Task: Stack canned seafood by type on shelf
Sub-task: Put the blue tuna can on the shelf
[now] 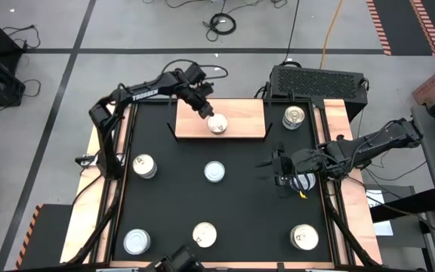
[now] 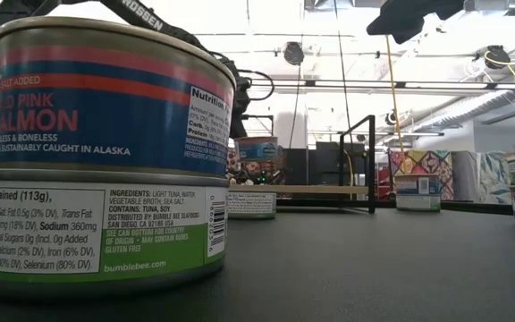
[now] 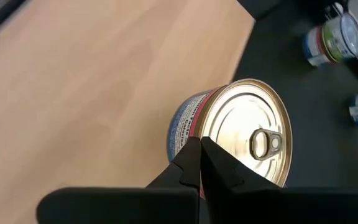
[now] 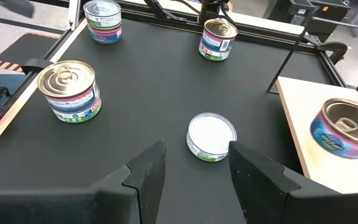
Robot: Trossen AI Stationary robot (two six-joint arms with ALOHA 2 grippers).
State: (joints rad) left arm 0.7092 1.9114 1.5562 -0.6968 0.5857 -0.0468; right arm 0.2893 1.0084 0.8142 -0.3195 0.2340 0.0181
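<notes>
— Nearest the low camera?
— Two stacked tins (image 2: pixel 105 152): "PINK SALMON… CAUGHT IN ALASKA" over a tuna label reading "bumblebee.com". They block the left half of the worktop (image 2: pixel 374 259).
— Farther back?
— Right pincer (image 4: pixel 191 165), released, hovers beside a lone tin (image 4: pixel 211 136). Beyond, the left pincer (image 3: pixel 201 158), clenched, touches the rim of a salmon tin (image 1: pixel 217 124) on the shelf (image 1: pixel 240 113).

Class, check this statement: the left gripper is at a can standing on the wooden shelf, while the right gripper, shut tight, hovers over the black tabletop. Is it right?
Not quite. The right gripper is open, not shut: the right wrist view shows its fingers spread apart, above the black tabletop. The rest holds: the left gripper is at a can standing on the wooden shelf, as the high view shows.
</notes>
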